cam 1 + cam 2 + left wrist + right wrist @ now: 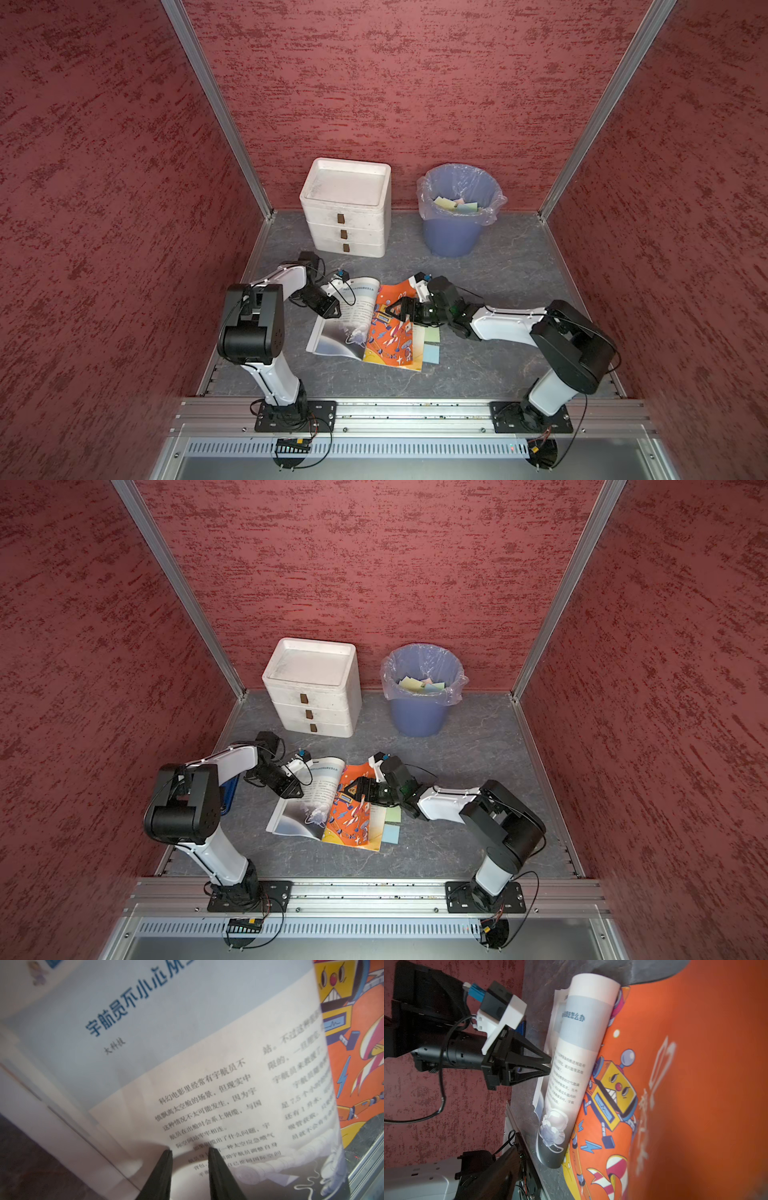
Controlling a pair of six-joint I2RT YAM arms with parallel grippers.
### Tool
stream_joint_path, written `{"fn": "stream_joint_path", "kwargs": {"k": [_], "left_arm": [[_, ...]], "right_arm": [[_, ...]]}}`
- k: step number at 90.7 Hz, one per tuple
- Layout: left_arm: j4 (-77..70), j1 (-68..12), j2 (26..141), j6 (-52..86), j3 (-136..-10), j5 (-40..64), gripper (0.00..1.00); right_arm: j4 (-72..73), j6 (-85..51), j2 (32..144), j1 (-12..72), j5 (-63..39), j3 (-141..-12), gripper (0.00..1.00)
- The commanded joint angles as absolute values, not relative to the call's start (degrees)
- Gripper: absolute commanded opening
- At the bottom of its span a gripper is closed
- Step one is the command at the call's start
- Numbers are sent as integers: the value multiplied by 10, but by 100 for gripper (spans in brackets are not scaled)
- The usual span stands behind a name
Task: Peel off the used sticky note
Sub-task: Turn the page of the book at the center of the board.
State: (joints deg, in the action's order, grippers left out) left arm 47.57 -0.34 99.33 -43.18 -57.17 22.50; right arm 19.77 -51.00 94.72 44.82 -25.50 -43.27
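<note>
Mid-worktop, sticky notes [432,335] poke from under the magazine [353,336], at its orange page. The right gripper [397,311] gapes empty over that page; the left gripper [332,311], barely parted, grips nothing on the curled page. Unpinned, the magazine could drag along with the peel.

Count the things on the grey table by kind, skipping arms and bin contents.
White three-drawer cabinet: 1
Blue lined plastic bin: 1
Open illustrated book: 1
Pastel sticky notes at book's edge, green and blue: 2
Dark blue item by left arm, unclear: 1
Total: 6

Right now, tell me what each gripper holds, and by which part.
Nothing is held: left gripper, jaws apart, tips at the text page; right gripper open over the orange page.
</note>
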Motion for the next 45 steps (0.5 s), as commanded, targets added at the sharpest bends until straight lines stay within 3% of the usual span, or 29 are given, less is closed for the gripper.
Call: {"fn": "stream_joint_path", "kwargs": {"k": [1, 14, 45], "left_arm": [[480, -5, 1002, -443, -559, 243, 33], [506, 24, 998, -455, -579, 282, 33], [590, 141, 976, -514, -632, 350, 32]], "right_arm": [[187, -498, 936, 473, -251, -471, 92], [179, -500, 984, 491, -247, -519, 98], [218, -529, 1109, 517, -270, -631, 98]]}}
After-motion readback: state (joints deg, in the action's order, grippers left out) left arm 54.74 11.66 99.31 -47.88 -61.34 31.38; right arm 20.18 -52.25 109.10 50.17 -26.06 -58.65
